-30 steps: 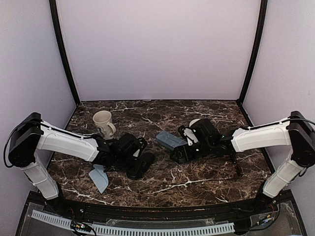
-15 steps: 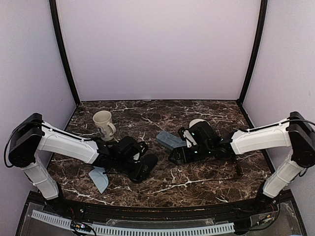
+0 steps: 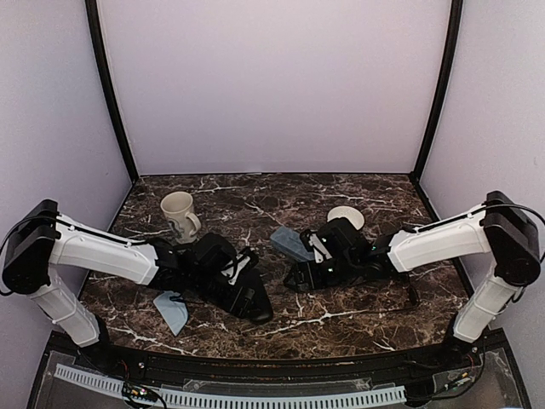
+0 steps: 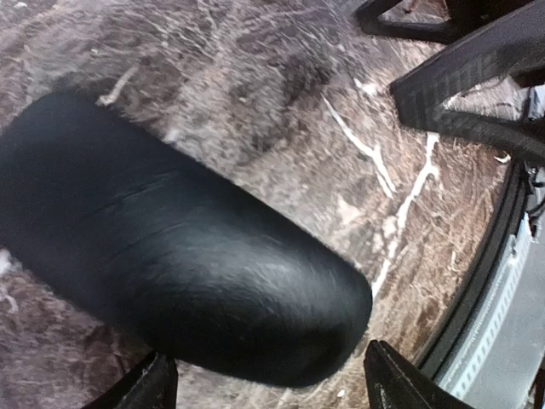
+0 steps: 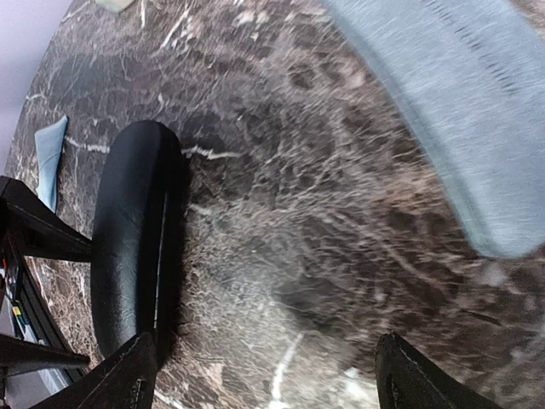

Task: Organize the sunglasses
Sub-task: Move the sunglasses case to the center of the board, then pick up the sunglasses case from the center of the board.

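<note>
Dark veined marble forms the worktop (image 3: 341, 192), which is walled in pale lilac. No sunglasses can be made out with certainty. A thin dark shape (image 3: 414, 294) just beside the right arm (image 3: 434, 243) may be one pair, but it is too small to tell, and no other is seen. Such glasses are judged light, stiff in the frame yet fragile at the hinges, with slick lenses that are easily marked. Hold would therefore best be taken across the bridge or the folded arms, not on the lenses. The left arm (image 3: 102, 251) is stretched low toward the middle, with its wrist tipped down over the black case (image 4: 170, 256), which lies closed on the worktop. The left jaws are spread wide, one tip at either side of the case's end, and nothing is gripped. The right arm is reached in low from the other side. Its jaws are likewise held wide open and empty over bare marble, between the black case and the blue-grey case (image 5: 443, 111).
</note>
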